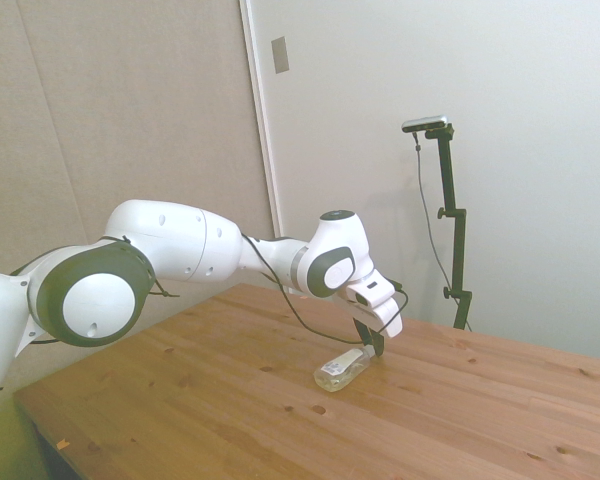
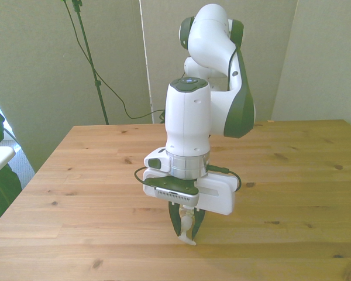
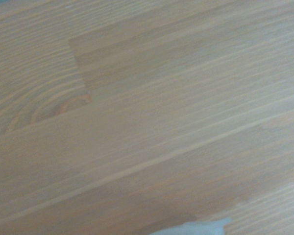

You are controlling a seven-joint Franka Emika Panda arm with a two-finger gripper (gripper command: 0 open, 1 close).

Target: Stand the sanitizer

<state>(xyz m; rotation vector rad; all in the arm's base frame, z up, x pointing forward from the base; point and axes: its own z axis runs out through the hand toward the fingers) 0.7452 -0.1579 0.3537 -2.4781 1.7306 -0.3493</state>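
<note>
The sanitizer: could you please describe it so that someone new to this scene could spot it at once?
Start at the wooden table and follow the white arm to its gripper. The sanitizer lies on its side there, its pump end at the fingers. It is a small clear bottle of yellowish liquid, the only loose thing on the wood.

From the front we see only a white tip of the sanitizer [image 2: 188, 233] between the dark fingers [image 2: 175, 220] of the hand [image 2: 186, 229]; the bottle's body lies hidden behind the hand and wrist. From the side, the pump end vanishes behind the fingers, so we cannot tell just where they touch it, and the label is too small to read. In the wrist view the table [image 3: 137, 112] is soft and out of focus, and a pale sliver [image 3: 196, 228] cut off by the picture's edge is too blurred for us to name. The side view crops the table's near corner and the arm's base.
</note>
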